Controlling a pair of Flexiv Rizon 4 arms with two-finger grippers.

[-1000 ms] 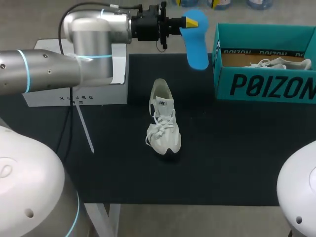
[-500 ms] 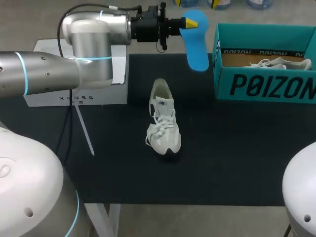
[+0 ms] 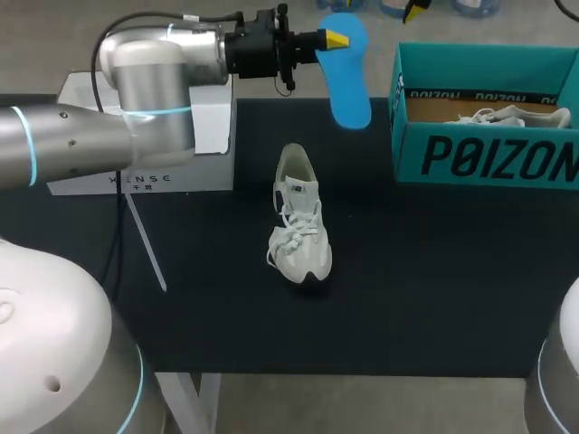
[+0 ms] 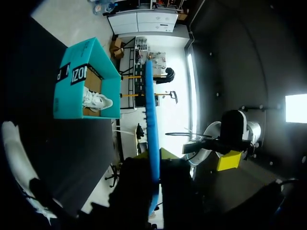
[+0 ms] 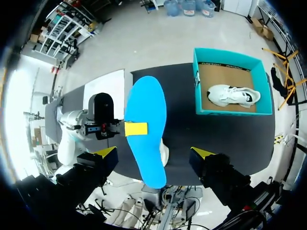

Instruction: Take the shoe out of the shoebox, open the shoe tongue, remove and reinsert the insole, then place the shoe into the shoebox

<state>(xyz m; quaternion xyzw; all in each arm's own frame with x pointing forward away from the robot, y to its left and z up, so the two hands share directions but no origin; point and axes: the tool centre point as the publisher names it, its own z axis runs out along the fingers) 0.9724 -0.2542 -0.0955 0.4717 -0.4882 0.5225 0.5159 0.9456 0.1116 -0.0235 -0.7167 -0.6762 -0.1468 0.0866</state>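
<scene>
Holding insole aloft w/ left gripper, fingers clamped on both faces, beyond shoe toward shoebox. Looks light, thin, floppy foam; prob buckles if shoved, so grip near heel, feed toe-first. Right gripper spread wide, empty, high over shoe.

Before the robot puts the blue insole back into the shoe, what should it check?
1. Insole gripped: left gripper shut on the blue insole, ok.
2. Shoe upright on the table, opening facing up: ok.
3. Tongue pulled open enough: cannot tell.
4. Insole lined up over the shoe: not ok, it hangs beyond the heel.
5. Right gripper steadying the shoe: not ok, open and high above the table.
</scene>
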